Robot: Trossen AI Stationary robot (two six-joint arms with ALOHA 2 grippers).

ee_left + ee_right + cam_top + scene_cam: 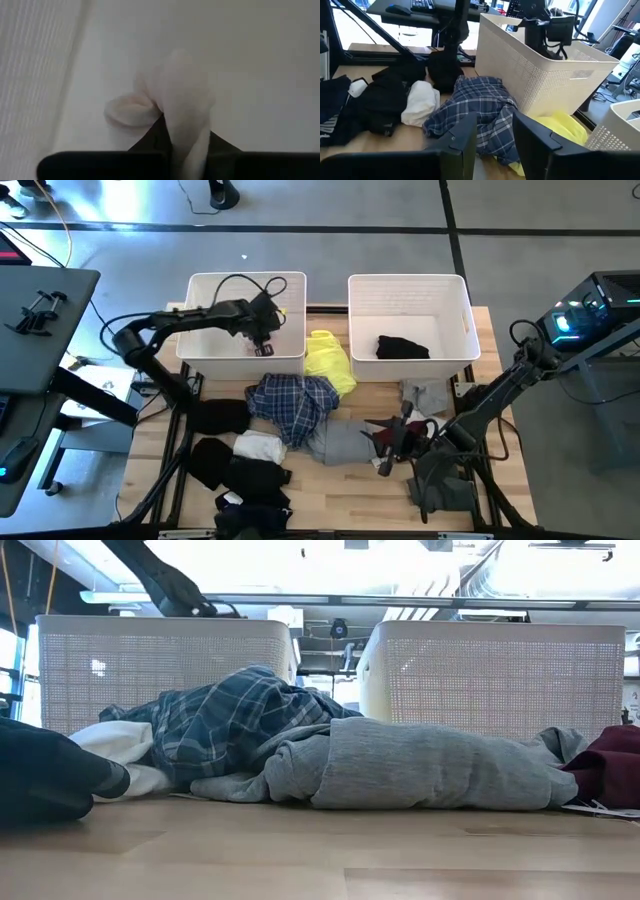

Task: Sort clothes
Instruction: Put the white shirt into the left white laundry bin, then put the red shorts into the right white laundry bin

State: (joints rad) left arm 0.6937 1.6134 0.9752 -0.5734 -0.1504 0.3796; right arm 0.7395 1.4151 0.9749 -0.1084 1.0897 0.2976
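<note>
L gripper [262,340] hangs inside the left white bin [200,352], clenched on a pale pink garment [175,95]: soft, thin, folded into a loop, dangling over the bin floor. R gripper [492,137] is raised over the bench's right-front area, fingers parted w/ nothing between them, aimed toward the pile.

Clothes on the bench: blue plaid shirt [292,402] crumpled mid-bench, just in front of the left bin; yellow piece [328,360] bunched between the two bins, touching the plaid. Grey garment [430,765] lies rolled beside the plaid, toward the right; maroon piece [610,768] at its right end. White item [258,445] sits just left of the plaid, w/ several black garments [235,475] heaped toward the front-left corner. One black garment [402,348] lies in the right bin [462,305].

Bench top [340,500] is light wood planks. Floor around it grey w/ dark tape lines; a desk [40,320] stands off the left edge, and equipment w/ lit blue-green lights [575,320] off the right edge.
</note>
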